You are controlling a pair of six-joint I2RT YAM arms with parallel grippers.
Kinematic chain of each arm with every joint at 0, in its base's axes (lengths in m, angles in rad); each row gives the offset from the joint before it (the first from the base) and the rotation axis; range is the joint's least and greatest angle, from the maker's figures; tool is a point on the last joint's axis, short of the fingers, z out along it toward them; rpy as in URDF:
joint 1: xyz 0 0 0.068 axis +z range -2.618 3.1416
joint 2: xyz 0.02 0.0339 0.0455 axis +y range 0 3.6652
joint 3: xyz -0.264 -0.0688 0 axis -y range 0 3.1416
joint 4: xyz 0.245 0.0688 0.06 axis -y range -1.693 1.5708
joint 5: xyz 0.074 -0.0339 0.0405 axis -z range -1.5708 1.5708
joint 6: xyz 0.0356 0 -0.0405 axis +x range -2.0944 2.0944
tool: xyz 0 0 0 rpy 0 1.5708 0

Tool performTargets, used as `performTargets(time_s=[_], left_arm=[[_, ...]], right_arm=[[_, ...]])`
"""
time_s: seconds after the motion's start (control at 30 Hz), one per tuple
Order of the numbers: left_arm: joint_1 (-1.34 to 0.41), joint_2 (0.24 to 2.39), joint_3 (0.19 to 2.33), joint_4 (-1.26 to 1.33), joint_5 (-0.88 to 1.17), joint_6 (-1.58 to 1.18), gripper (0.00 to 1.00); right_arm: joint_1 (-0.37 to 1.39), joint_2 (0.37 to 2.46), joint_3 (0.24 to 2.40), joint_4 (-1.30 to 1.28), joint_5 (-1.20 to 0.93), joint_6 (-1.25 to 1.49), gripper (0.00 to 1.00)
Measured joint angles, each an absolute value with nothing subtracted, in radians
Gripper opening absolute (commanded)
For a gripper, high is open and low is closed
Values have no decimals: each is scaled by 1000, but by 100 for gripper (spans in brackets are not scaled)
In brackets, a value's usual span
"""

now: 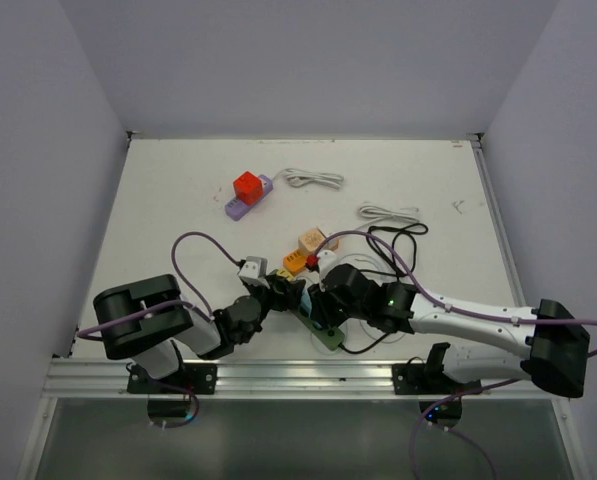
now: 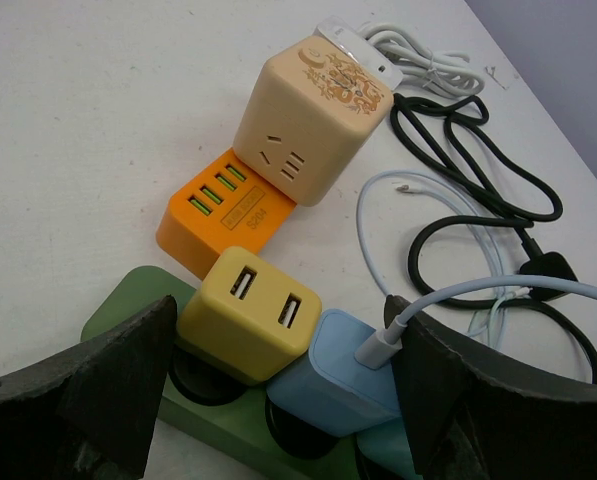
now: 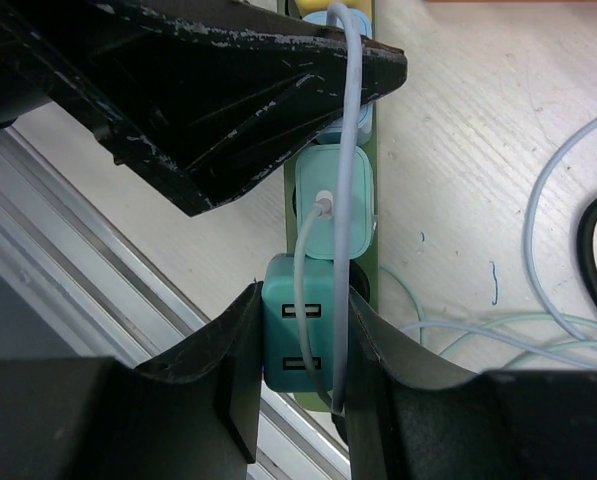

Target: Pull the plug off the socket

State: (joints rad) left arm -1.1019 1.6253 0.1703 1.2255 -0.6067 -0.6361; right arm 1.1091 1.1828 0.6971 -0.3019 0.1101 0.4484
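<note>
One teal plug (image 3: 300, 340) sits upright on the strip (image 3: 374, 262).

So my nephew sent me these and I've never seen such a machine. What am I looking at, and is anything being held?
Two robot arms are bolted to a table edge. One picture looks down from above; the other two come from cameras on each wrist. On the table lies a green power strip with plug-in chargers: yellow, blue and teal. Nearby sit an orange USB block, a beige cube socket and loose cables. The right gripper is clamped on the teal charger. The left gripper is clamped around the yellow and blue ones.
</note>
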Motion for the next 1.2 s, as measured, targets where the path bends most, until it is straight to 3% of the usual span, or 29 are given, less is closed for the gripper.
performTargets(time_s=[0.27, 0.63, 0.73, 0.77, 0.83, 0.87, 0.97, 1.2], left_arm=[[-1102, 1547, 200, 1091, -609, -645, 83], [-1102, 1465, 253, 889, -611, -654, 83], [-1102, 1454, 258, 865, -611, -654, 83], [-1102, 1451, 258, 860, -611, -654, 83], [-1102, 1448, 260, 852, -611, -655, 83], [-1102, 1447, 260, 851, -611, -656, 83], [-1102, 1445, 260, 846, -613, -661, 83], [-1102, 1443, 262, 841, -614, -662, 83]], right_arm=[[1110, 1087, 727, -374, 168, 440, 0], [1135, 1153, 750, -459, 428, 434, 4], [1151, 1200, 764, -474, 521, 436, 14], [1153, 1213, 769, -479, 545, 438, 27], [1155, 1239, 775, -486, 587, 440, 41], [1155, 1251, 777, -487, 597, 443, 54], [1153, 1267, 778, -491, 618, 443, 61], [1153, 1237, 778, -492, 611, 442, 63]])
